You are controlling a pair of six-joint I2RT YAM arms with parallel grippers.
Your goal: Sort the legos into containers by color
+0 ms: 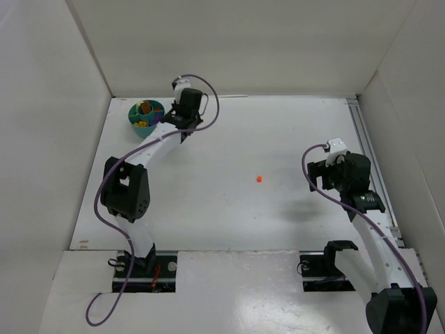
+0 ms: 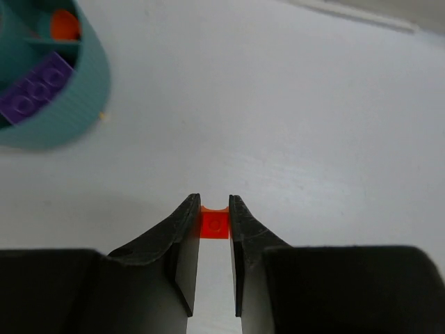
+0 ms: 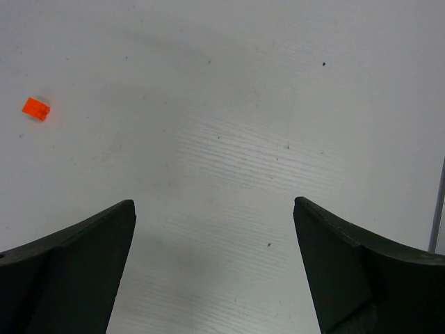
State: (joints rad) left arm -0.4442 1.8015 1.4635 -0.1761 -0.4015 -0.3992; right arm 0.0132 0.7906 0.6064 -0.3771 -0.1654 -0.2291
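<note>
White scuffed desk [image 1: 229,216] boxed in by plain white walls, a round ribbed teal tub [image 1: 147,120] at its upper left.
The left hand [image 2: 215,206], just right of the tub, pinches a square red-orange brick [image 2: 215,224], stud facing the camera. The right hand [image 3: 214,209] gapes wide at right. A purple brick [image 2: 35,89] lies diagonally in the tub. A loose red-orange brick [image 3: 35,108] sits mid-desk.

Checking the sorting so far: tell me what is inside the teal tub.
The teal tub holds a purple brick in one compartment and a red-orange piece beyond a divider. The top view shows more colours, too small to name. The wrist view cuts off the rest.
</note>
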